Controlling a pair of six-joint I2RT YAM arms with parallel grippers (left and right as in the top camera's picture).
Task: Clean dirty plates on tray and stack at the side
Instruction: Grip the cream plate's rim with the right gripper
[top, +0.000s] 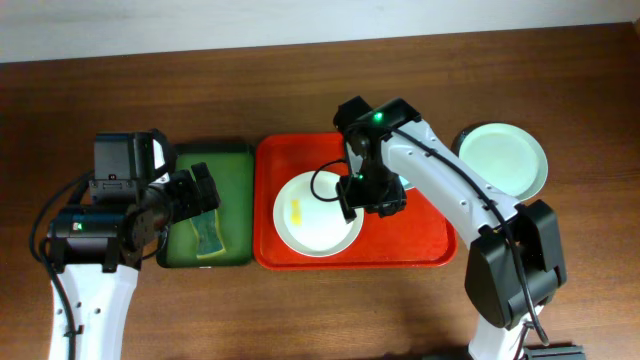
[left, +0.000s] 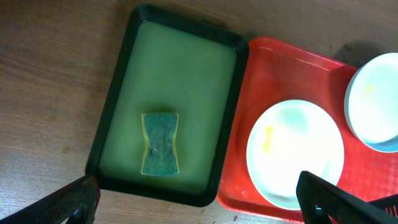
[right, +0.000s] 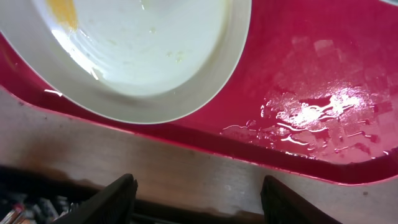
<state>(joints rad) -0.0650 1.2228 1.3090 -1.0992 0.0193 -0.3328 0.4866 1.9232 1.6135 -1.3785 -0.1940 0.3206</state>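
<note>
Plainly, little is done. The left gripper (left: 198, 186) is held wide open over the green tray (left: 186, 74), near the sponge (left: 160, 144). The right gripper (right: 199, 183) is spread and empty above the near plate (top: 312, 225), which is smeared yellow and lies on the red tray (top: 420, 240). A second plate (left: 376, 99), faintly smeared, is seen behind it. A third plate (top: 503, 160) is set aside on the table (top: 300, 310), seemingly cleaned, so two are judged left. No writing can be read.
</note>
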